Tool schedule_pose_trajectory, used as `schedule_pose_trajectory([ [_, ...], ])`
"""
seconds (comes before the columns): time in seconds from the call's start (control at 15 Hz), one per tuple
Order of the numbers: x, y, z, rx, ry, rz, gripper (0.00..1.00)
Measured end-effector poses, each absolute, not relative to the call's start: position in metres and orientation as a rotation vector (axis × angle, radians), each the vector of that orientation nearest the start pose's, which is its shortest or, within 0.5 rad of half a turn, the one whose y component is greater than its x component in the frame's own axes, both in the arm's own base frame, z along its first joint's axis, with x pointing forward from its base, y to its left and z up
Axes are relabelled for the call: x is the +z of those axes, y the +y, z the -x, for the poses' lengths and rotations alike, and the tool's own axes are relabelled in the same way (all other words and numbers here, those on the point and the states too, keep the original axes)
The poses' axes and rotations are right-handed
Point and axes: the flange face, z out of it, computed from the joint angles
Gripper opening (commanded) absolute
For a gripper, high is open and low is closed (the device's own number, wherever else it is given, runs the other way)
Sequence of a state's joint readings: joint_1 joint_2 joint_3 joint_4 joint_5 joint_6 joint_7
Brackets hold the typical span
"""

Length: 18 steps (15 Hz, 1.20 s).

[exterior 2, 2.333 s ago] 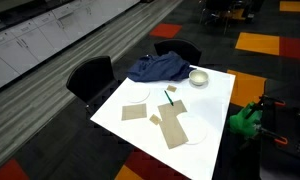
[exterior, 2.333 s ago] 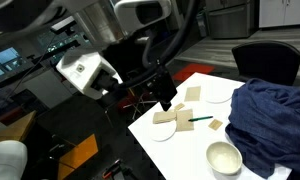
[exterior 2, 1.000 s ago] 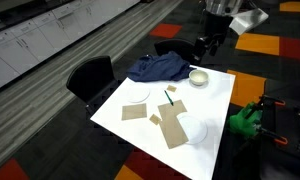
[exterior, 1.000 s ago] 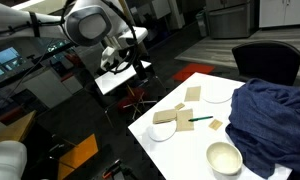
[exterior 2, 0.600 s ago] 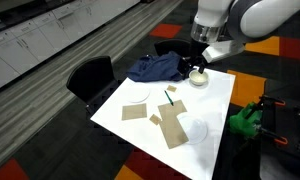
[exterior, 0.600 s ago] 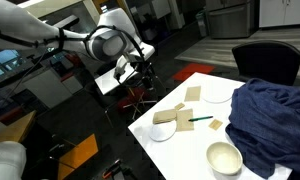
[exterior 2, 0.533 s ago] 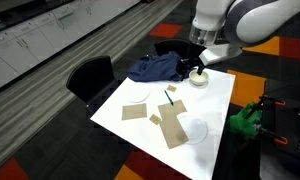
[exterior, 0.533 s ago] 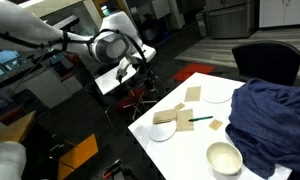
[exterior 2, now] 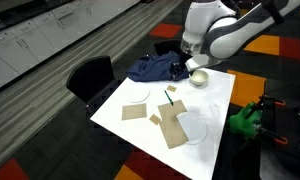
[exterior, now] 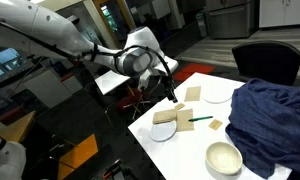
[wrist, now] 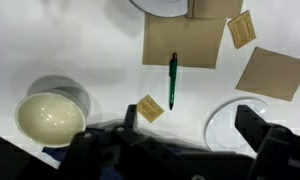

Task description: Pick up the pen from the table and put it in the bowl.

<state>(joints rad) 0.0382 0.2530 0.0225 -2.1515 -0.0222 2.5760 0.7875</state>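
The green pen (wrist: 173, 80) lies on the white table (wrist: 90, 60), partly on a large tan piece; it also shows in both exterior views (exterior: 200, 119) (exterior 2: 168, 97). The cream-white bowl (wrist: 48, 116) stands empty to the pen's left in the wrist view, and near a table corner in both exterior views (exterior: 224, 157) (exterior 2: 198, 77). My gripper (wrist: 190, 121) is open and empty, hovering above the table just short of the pen. In the exterior views (exterior: 171, 92) (exterior 2: 180, 68) it hangs above the table.
A blue cloth (exterior: 272, 112) (exterior 2: 158, 68) is heaped beside the bowl. Flat white plates (wrist: 228, 122) (exterior: 163, 129) and tan square pieces (wrist: 149, 108) (wrist: 273, 73) lie around the pen. Black chairs (exterior: 265, 58) (exterior 2: 90, 76) stand at the table's edges.
The arm has moved across and come down over the table, bringing the open gripper near the pen. Pen and bowl have not moved.
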Motion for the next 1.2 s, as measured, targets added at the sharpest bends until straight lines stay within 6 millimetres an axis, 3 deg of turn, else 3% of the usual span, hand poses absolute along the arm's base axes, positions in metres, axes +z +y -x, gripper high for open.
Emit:
schedule_pose_trajectory([
  [0.33,0.247,0.018,-0.608,-0.196,1.050,2.913,1.00],
  [0.8,0.171,0.022,-0.637,-0.083,1.023,2.911,1.00],
  [1.2,0.123,0.028,-0.658,-0.060,1.027,2.941,1.00],
])
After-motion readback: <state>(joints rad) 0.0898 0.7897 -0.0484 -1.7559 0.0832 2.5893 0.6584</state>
